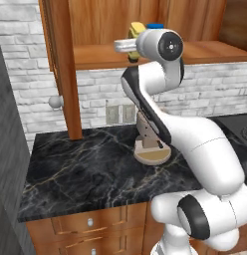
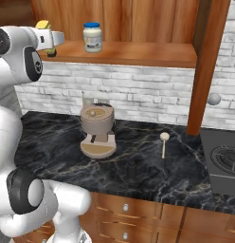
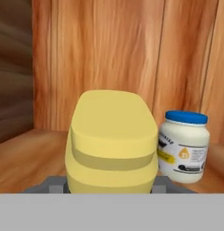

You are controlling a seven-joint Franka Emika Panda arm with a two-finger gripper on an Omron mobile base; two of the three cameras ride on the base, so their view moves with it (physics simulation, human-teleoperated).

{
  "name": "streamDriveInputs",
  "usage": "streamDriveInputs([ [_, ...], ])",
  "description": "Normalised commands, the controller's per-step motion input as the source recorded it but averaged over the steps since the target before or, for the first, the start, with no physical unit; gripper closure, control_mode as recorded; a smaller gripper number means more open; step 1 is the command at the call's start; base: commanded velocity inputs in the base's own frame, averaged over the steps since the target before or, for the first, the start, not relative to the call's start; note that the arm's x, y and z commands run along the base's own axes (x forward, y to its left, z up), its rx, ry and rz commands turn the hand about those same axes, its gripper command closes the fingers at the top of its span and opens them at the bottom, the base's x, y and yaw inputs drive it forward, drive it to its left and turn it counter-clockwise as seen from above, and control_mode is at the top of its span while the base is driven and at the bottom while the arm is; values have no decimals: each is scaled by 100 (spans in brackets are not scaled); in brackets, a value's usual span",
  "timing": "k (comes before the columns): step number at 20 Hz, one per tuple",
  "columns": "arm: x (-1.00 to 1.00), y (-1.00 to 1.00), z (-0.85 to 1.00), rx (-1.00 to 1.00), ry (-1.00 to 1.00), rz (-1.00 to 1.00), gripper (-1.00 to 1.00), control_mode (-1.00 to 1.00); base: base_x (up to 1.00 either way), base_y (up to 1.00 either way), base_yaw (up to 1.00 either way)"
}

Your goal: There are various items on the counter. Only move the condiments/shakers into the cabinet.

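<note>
The cabinet shelf holds one white jar near its middle. The gripper is clamped on one yellow bottle beside the jar. On the counter are one coffee machine and one spoon.

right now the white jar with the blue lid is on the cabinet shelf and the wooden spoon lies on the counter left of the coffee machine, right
Not quite. The white jar is on the cabinet shelf, but in the right base view the wooden spoon lies on the counter to the right of the coffee machine, not left.
</note>
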Motion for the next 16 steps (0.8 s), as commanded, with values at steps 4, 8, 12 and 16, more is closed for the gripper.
streamDriveInputs([
  [4, 54, 11, -12, -3, 0, -3, 100, -100, 0, 0, 0],
  [8, 47, 1, -18, 0, 0, -2, 100, -100, 0, 0, 0],
  [12, 43, 0, -14, 0, 1, -2, 100, -100, 0, 0, 0],
  [16, 55, 0, 0, 0, 1, -2, 100, -100, 0, 0, 0],
])
